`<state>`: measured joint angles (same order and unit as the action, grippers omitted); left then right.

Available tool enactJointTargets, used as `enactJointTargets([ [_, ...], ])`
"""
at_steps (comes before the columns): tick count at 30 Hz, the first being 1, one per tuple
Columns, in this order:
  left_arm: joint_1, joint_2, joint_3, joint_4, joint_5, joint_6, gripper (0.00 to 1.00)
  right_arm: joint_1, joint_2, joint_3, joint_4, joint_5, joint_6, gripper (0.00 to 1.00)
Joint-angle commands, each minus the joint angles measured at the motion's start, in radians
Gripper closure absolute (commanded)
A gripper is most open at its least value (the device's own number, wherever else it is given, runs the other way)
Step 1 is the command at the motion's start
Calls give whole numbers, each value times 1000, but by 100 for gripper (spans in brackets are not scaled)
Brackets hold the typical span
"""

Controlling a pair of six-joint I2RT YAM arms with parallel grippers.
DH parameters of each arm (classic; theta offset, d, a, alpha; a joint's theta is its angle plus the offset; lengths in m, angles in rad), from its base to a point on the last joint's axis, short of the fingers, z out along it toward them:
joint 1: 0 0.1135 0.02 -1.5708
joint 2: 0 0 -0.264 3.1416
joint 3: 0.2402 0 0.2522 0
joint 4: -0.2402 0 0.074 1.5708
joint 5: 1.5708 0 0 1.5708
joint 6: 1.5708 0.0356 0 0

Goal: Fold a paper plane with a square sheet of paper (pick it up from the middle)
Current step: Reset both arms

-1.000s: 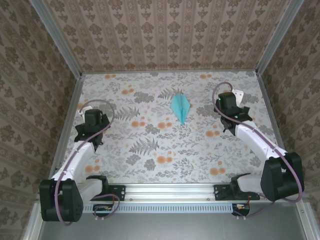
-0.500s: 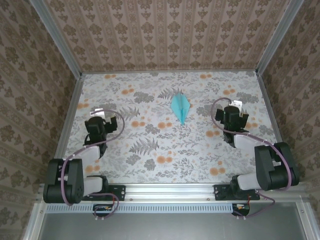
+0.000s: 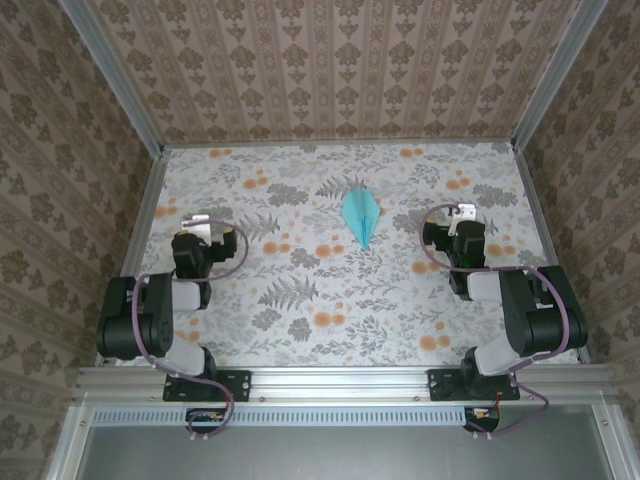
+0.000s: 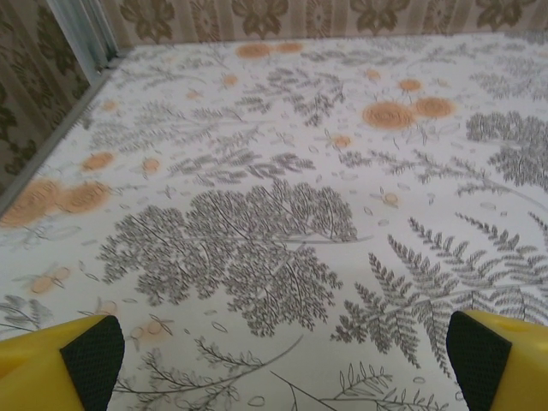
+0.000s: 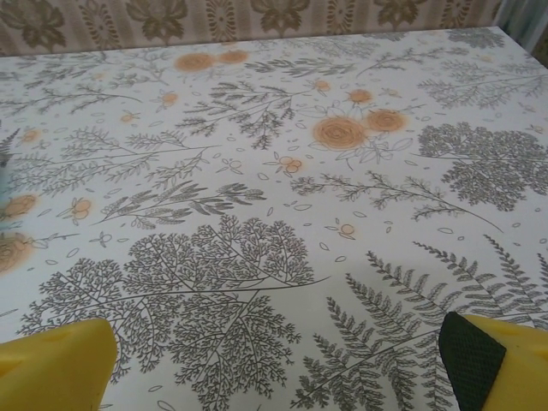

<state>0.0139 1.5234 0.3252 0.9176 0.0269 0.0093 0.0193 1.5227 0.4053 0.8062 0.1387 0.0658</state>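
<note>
Paper plane [image 3: 361, 215]; both grippers [image 3: 203, 224] [image 3: 465, 212] wide, empty

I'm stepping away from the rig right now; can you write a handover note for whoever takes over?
Left gripper: open, empty, above the table.
Right gripper: open, empty.
The paper plane lies folded on the table, centre-far, sharp end toward the near edge, touched by neither gripper.
Done: folding looks finished.
Left: apparently nothing; maybe check the creases.
</note>
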Motion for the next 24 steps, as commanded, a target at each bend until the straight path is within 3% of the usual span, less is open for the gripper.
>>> enactJointTargets([
  [1, 3, 11, 34, 20, 22, 22, 0, -2, 12, -5, 72, -44, -23, 0],
  [4, -35, 17, 77, -49, -77, 39, 0, -1, 13, -2, 70, -42, -23, 0],
  [24, -37, 17, 83, -62, -51, 48, 0, -1, 10, -10, 77, -45, -23, 0],
])
